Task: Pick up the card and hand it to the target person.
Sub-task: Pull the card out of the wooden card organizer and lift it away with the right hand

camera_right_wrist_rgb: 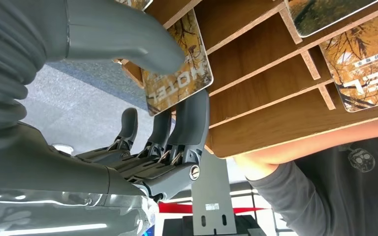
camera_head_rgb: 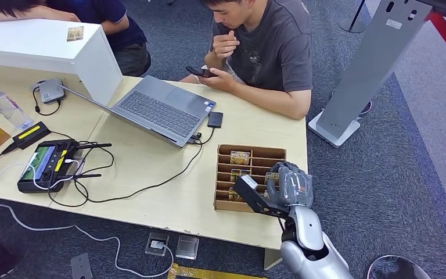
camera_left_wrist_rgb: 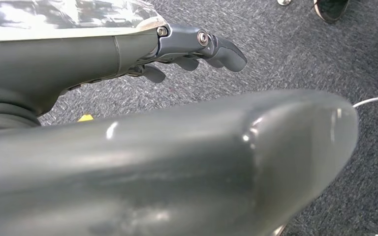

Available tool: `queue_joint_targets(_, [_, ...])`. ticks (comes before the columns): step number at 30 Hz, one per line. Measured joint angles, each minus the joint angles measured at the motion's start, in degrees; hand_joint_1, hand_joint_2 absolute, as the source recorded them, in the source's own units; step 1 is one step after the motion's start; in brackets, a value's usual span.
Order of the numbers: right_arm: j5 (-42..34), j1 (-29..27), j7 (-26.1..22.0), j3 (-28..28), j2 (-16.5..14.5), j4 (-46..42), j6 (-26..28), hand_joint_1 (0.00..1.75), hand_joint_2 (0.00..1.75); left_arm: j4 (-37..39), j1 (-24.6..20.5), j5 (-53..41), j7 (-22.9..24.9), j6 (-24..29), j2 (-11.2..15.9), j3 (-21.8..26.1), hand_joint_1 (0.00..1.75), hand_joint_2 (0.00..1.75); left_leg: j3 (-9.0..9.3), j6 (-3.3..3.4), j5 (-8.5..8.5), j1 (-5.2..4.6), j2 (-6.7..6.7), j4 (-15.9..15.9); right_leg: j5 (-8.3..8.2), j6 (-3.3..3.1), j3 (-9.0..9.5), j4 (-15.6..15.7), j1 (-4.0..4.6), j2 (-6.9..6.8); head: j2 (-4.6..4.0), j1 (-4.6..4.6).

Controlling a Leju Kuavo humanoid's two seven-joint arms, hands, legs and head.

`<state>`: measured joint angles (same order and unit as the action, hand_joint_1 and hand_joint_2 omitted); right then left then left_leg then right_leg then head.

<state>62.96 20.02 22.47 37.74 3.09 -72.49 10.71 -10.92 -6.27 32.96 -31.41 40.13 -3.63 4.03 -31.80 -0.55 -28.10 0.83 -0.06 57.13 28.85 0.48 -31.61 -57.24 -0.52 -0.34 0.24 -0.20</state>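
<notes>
Grey carpet surrounds the pale wooden table [camera_head_rgb: 151, 168], which carries an open grey laptop [camera_head_rgb: 162, 108] at its centre and a black handheld controller with tangled cables [camera_head_rgb: 45, 165] to the left. I see the brown wooden slotted card rack [camera_head_rgb: 239, 174] at the table's near right corner, with patterned cards in several slots. My right hand [camera_head_rgb: 289, 186] sits at the rack's right end. In the right wrist view the hotel key card with a yellow-brown tree print [camera_right_wrist_rgb: 177, 69] is pinched between the thick grey thumb [camera_right_wrist_rgb: 128, 37] and the darker fingers [camera_right_wrist_rgb: 189, 123], at the edge of a middle slot of the rack. A person in a grey T-shirt [camera_head_rgb: 267, 46] sits at the far side, looking at a black phone [camera_head_rgb: 200, 72]. My left hand [camera_left_wrist_rgb: 192, 49] hangs over carpet, fingers loosely curled, holding nothing.
</notes>
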Motion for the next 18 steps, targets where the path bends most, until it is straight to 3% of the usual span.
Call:
queue_joint_targets(4, [0.7, 0.1, 0.6, 0.0, 0.0, 0.1, -0.3, 1.11, 1.75, 0.0, 0.0, 0.1, 0.0, 0.0, 0.0, -0.3, 0.0, 0.0, 0.0, 0.0, 0.0, 0.0, 0.0, 0.0, 0.0, 0.0, 0.0, 0.0, 0.0, 0.0, 0.0, 0.02])
queue_joint_targets(9, [1.1, 0.1, 0.9, 0.1, 0.0, 0.2, -0.7, 1.31, 1.75, 0.0, 0.0, 0.5, 0.0, 0.0, 0.0, -0.8, 0.0, 0.0, 0.0, 0.0, 0.0, 0.0, 0.0, 0.0, 0.0, 0.0, 0.01, 0.0, 0.0, 0.0, 0.0, 0.03])
queue_joint_targets(18, [1.6, 0.2, 0.5, 0.1, -0.2, 0.4, -1.2, 1.36, 1.75, 0.0, 0.0, 0.7, 0.1, 0.0, 0.0, -1.2, 0.0, 0.0, 0.03, 0.0, 0.0, 0.0, 0.0, 0.0, 0.0, 0.0, 0.03, 0.0, 0.0, 0.0, 0.0, 0.02])
